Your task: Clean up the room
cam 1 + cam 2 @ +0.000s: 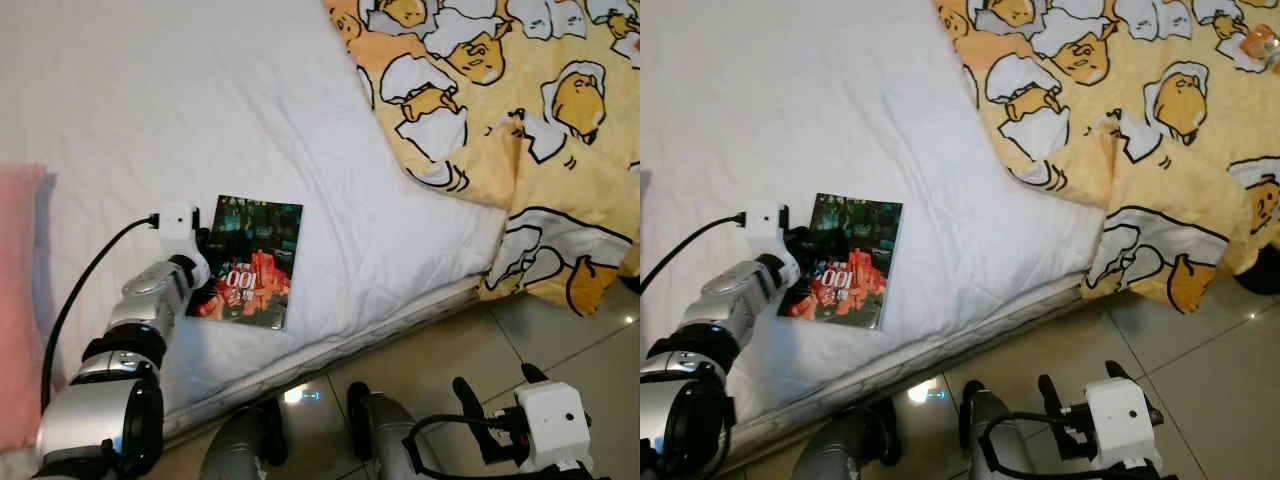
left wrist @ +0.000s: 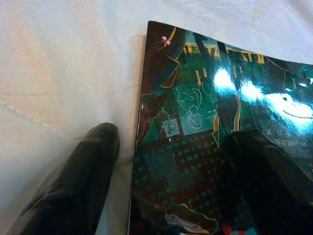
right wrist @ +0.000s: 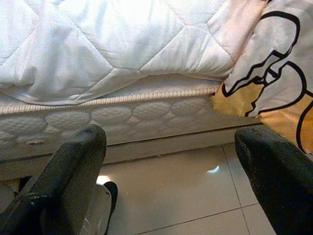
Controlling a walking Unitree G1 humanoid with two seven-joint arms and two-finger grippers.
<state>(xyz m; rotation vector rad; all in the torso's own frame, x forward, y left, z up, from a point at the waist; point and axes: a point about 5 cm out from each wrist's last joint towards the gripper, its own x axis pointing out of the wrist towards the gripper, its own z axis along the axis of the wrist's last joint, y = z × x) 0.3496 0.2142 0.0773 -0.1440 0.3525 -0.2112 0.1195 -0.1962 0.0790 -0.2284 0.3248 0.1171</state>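
A glossy book [image 1: 248, 262] lies flat on the white mattress [image 1: 180, 110] near its front edge, its dark green and red cover printed with a white "100". The left gripper [image 2: 168, 147] straddles the book's left edge with fingers spread, one on the cover, one on the sheet, gripping nothing. The right gripper [image 3: 171, 161] hangs wide open and empty over the tiled floor [image 3: 176, 196]. A yellow cartoon blanket [image 1: 500, 90] drapes over the bed's right corner, well apart from the book.

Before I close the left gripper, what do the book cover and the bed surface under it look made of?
The book looks like a paperback with glossy coated paper: bright glare and a slight wave in its cover. The bed cover looks like soft, matte quilted fabric, with stitched lines and puffed panels. The left gripper straddles the book's edge.
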